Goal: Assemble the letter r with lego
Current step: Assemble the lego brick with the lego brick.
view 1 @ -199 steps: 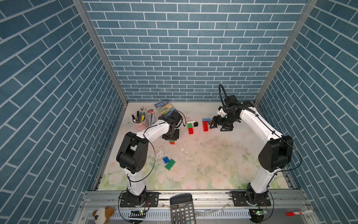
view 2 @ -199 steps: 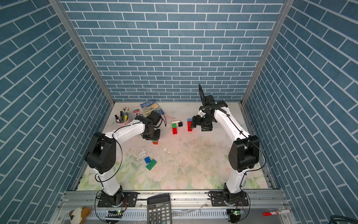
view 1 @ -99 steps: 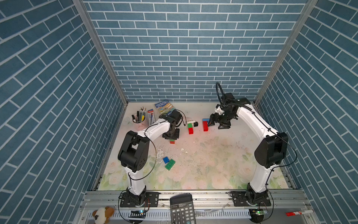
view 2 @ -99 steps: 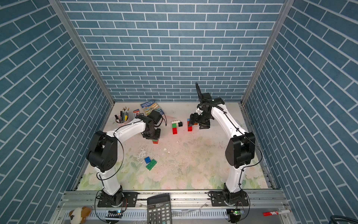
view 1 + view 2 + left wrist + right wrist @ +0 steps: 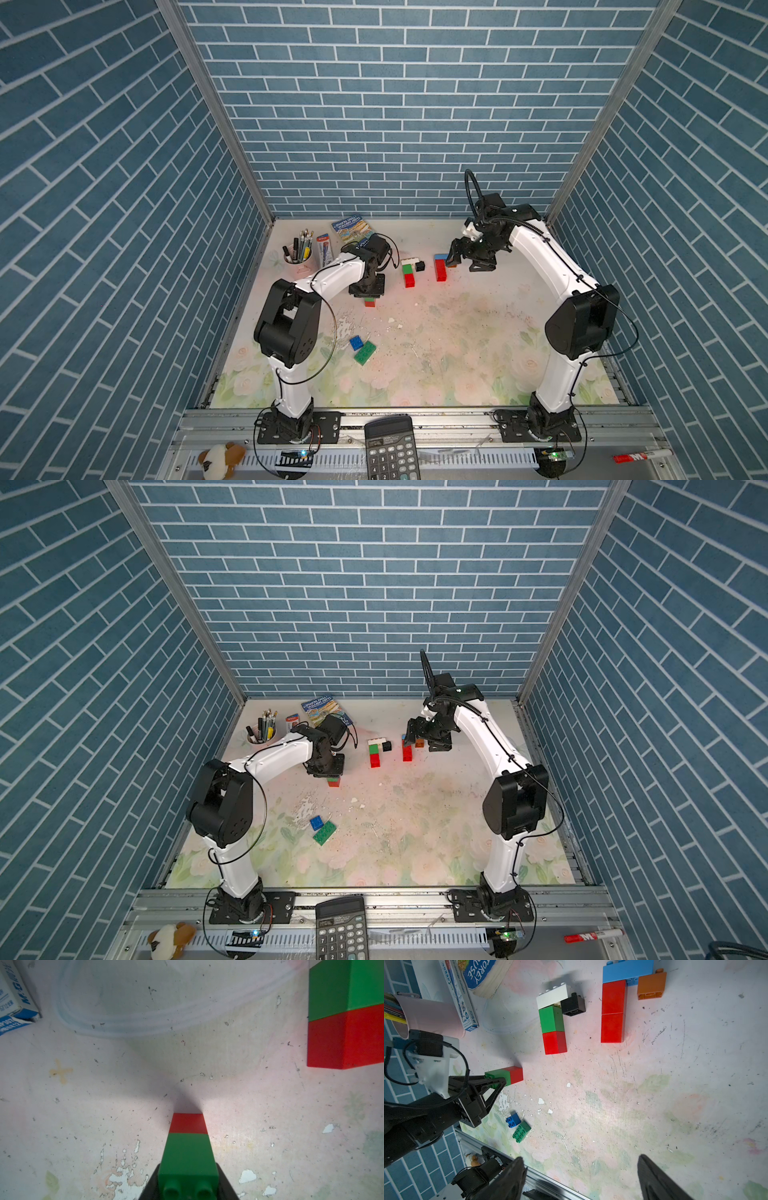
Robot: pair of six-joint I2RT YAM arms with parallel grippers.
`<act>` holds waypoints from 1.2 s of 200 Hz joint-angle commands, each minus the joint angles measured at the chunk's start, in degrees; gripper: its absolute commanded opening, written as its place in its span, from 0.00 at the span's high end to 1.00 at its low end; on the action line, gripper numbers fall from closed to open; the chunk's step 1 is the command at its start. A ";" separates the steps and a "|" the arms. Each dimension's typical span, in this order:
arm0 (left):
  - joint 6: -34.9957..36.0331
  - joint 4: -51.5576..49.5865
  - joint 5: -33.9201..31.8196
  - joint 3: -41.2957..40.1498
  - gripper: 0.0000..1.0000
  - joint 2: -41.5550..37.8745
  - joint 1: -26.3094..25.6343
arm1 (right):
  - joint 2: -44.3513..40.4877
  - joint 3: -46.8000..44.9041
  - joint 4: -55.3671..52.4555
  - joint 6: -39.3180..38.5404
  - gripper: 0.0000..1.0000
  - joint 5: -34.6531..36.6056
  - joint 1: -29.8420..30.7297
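My left gripper [image 5: 365, 291] [image 5: 188, 1185] points down and is shut on the studded end of a green-and-red lego stack [image 5: 188, 1147] [image 5: 508, 1076]. The stack's red end is down at the mat. To its right lies a white, black, green and red lego assembly [image 5: 409, 272] [image 5: 553, 1022]. Beyond that lies a light blue, red and brown one [image 5: 440, 268] [image 5: 613, 1007]. My right gripper [image 5: 465, 262] [image 5: 581, 1176] hovers open just right of the brown brick [image 5: 652, 986], holding nothing. A loose blue brick [image 5: 356, 342] and a green brick [image 5: 365, 352] lie nearer the front.
A pink pen cup [image 5: 297, 253], a slim box [image 5: 324, 249] and a book [image 5: 353, 228] sit at the back left. A calculator [image 5: 390, 449], a plush toy [image 5: 220, 457] and a red marker [image 5: 640, 457] lie on the front rail.
The right arm has shifted slightly back and to the left, and its jaws stand a little wider. The left arm and its held stack have not moved.
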 commanded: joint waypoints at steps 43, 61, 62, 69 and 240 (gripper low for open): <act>-1.89 0.03 -2.51 1.29 0.83 5.35 1.20 | -2.47 0.89 -2.80 0.06 0.15 1.87 0.28; -2.35 0.59 -2.66 1.34 0.83 5.44 1.28 | -3.14 0.25 -2.80 0.19 0.15 2.30 0.29; -2.40 0.62 -2.68 1.28 0.83 5.46 1.29 | -3.17 0.22 -2.83 0.19 0.15 2.35 0.28; -2.49 1.02 -2.56 1.07 0.83 5.51 1.29 | -3.36 -0.10 -2.84 0.26 0.14 2.53 0.26; 0.09 1.88 -0.69 4.28 0.33 1.21 1.69 | -8.71 -4.41 -0.24 3.77 0.12 5.13 0.72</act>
